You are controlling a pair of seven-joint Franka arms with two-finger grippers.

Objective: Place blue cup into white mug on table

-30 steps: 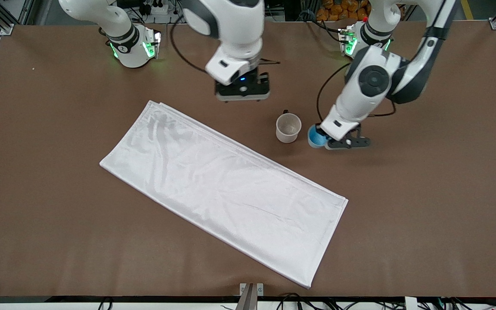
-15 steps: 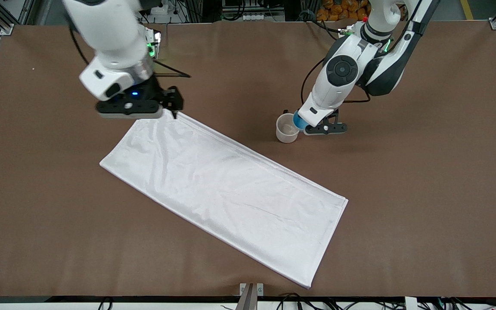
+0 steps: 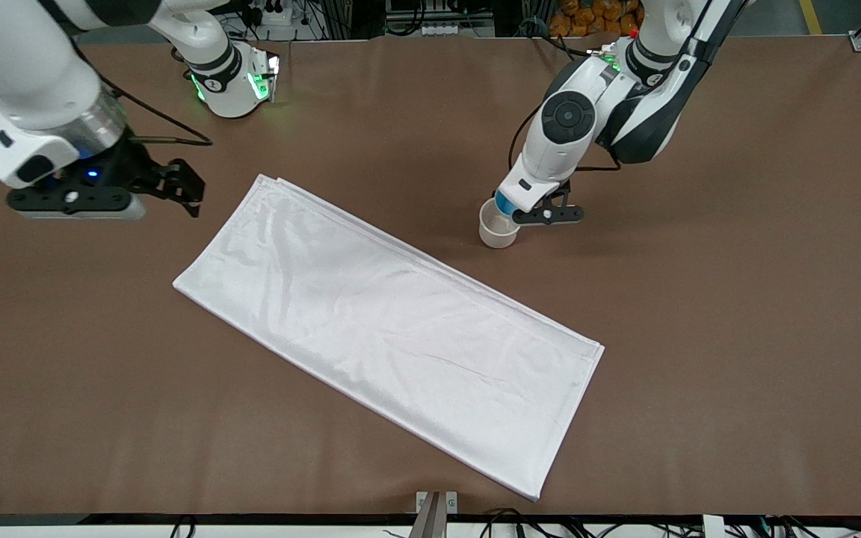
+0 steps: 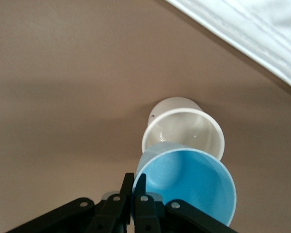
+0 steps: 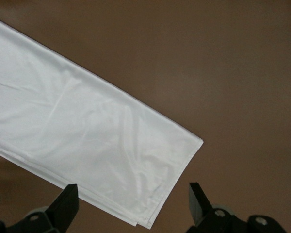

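Table (image 3: 699,299) bears white mug (image 3: 498,228); left pincer (image 4: 134,191) grips blue cup (image 4: 186,187).

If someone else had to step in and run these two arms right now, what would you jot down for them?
Left end effector: shut on the blue cup, gripping its rim, holding it in the air over the white mug.
Right end effector: open, holding nothing, over the table near a corner of the white cloth at the right arm's end; this arm is moving away.
Mug: upright on the table, nothing inside it.
Done: cup picked up and brought above the mug.
Left: lower the cup into the mug, let go, pull the arm away.
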